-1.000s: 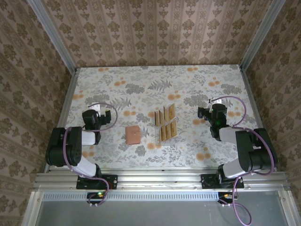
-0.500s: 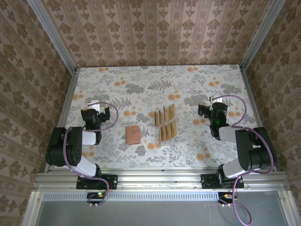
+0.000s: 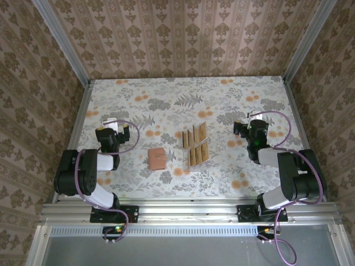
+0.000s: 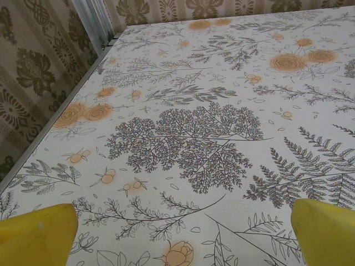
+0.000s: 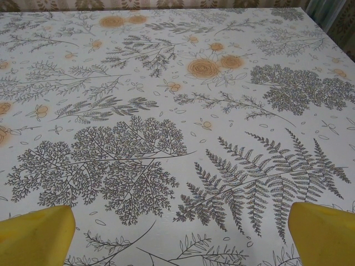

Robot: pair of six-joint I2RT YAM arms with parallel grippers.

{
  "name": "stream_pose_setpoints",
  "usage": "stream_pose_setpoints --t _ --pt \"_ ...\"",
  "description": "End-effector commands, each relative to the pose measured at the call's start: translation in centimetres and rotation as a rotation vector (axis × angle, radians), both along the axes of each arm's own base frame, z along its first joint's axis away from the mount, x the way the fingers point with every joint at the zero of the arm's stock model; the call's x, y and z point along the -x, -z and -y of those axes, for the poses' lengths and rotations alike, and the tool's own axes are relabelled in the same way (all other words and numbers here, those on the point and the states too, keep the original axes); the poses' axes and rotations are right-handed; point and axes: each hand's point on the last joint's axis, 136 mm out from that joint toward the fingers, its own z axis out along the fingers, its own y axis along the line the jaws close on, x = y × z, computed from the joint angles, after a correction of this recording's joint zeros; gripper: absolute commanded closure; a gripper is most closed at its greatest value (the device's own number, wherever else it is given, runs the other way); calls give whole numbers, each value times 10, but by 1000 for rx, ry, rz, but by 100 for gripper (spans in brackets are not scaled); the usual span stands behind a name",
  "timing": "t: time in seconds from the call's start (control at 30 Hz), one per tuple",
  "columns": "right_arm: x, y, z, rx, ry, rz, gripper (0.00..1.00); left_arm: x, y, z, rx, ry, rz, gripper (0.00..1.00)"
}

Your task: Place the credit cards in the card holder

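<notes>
The card holder [image 3: 157, 159], a flat reddish-brown square, lies closed on the flowered table just left of centre. To its right, several tan credit cards [image 3: 195, 144] stand on edge in two rows. My left gripper [image 3: 115, 127] hovers at the left side, well left of the card holder, and is open. Its yellow fingertips [image 4: 36, 235] frame bare tablecloth in the left wrist view. My right gripper [image 3: 247, 126] sits to the right of the cards, also open. In the right wrist view its yellow fingertips [image 5: 324, 233] stand wide apart with nothing between them.
The table [image 3: 183, 94] has a floral cloth, and patterned walls close it in at the back and both sides. A metal rail [image 4: 97, 22] runs along the left edge. The arm bases [image 3: 111, 213] are bolted at the near edge.
Both wrists have shifted slightly toward the far side of the table. The card holder and cards have not moved.
</notes>
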Motion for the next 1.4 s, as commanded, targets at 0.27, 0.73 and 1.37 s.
stream_pose_setpoints --t 0.27,0.73,1.37 --pt "-12 -13 2 -1 15 10 0 -7 -9 -1 -15 -1 33 0" --pt "15 -107 17 -47 125 22 0 5 -69 -8 -20 -64 49 0" --pt "65 -130 -91 -367 -148 -235 1 68 -134 59 290 -13 -178 0"
